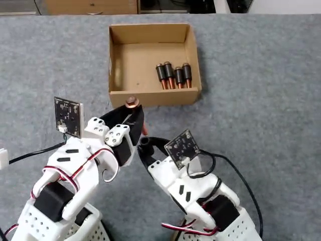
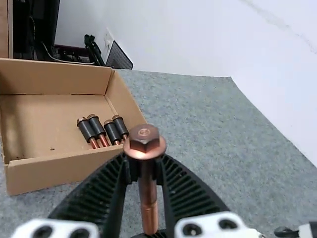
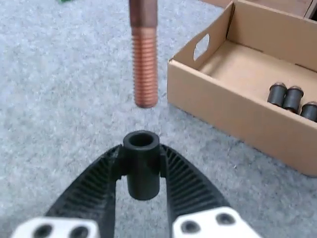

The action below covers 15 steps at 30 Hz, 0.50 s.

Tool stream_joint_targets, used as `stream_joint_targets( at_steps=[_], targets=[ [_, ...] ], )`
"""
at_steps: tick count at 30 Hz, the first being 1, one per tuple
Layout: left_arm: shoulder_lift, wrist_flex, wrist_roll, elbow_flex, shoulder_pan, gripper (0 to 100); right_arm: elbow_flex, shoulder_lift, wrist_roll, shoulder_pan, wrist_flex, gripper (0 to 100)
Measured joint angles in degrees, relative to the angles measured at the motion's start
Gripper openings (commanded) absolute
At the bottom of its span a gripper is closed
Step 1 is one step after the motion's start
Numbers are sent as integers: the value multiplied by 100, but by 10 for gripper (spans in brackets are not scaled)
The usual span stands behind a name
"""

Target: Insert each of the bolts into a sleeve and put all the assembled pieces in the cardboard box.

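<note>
My left gripper (image 2: 143,173) is shut on a copper bolt (image 2: 145,168), held head up just in front of the cardboard box (image 1: 153,97). In the high view the bolt (image 1: 132,103) shows above the black jaws. My right gripper (image 3: 141,168) is shut on a black sleeve (image 3: 141,163), bore facing up. The bolt's threaded tip (image 3: 144,69) hangs just above the sleeve's opening, apart from it. In the high view the sleeve (image 1: 145,142) sits below and right of the bolt. Several assembled pieces (image 1: 174,75) lie side by side in the box's right half.
Grey carpet (image 1: 261,100) covers the table around the box. The box's left half (image 1: 133,65) is bare cardboard. Both arm bodies crowd the near edge; cables (image 1: 241,181) trail beside the right arm.
</note>
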Motion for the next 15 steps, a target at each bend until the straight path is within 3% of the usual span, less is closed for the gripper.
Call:
stream_joint_targets(
  at_steps=[15],
  targets=[
    [0,334,35,44,-35,18,0,0,0,0,0,2]
  ],
)
